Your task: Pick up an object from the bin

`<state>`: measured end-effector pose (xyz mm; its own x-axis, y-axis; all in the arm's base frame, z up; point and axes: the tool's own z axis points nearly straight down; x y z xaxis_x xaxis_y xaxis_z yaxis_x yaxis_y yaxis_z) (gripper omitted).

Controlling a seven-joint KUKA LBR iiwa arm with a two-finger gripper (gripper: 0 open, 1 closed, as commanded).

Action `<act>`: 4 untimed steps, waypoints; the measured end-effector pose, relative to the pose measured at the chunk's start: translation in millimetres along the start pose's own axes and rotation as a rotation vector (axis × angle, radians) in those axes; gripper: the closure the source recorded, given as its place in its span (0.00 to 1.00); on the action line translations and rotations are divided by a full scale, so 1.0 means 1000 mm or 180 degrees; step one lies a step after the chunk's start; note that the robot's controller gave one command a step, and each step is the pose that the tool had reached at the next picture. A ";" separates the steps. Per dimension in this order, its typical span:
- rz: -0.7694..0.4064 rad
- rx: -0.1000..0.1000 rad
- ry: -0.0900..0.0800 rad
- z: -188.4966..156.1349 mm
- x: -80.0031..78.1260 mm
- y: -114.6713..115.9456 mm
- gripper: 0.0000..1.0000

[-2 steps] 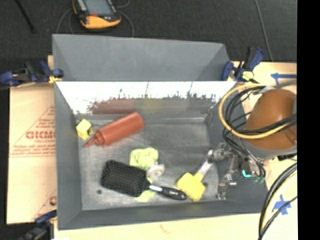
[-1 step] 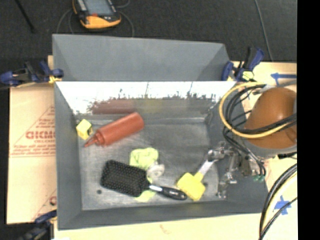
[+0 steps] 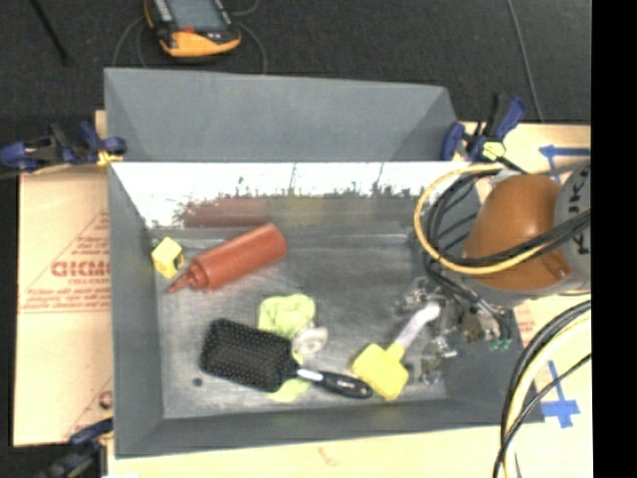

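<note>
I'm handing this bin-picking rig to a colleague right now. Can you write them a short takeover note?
Gripper: low in the right part of the bin, beside the white handle of a yellow-headed scrubber. No grasp can be confirmed.
Things: black hairbrush at front centre, touching a yellow-green cloth. A red bottle lies on its side towards the back left, with a small yellow block by the left wall.
Done: the arm is down among the things.
Left: grip one thing, probably the scrubber, and lift it out.

Bottle (image 3: 234, 257) back-left w/ cube (image 3: 166, 256) left of it, hairbrush (image 3: 244, 357) front-centre, scrubber (image 3: 381, 369) right, nr hand (image 3: 430, 339).
</note>
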<state>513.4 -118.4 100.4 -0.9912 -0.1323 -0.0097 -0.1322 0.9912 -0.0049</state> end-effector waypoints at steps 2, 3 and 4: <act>-0.0610 -0.0005 0.0001 0.028 -0.013 0.014 0.00; -0.0868 0.0003 0.0006 0.028 -0.012 0.017 0.00; -0.0618 -0.0011 0.0008 0.026 -0.015 0.013 1.00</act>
<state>526.6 -103.2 74.6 -0.9471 -0.3209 -0.0065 -0.3209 0.9471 -0.0028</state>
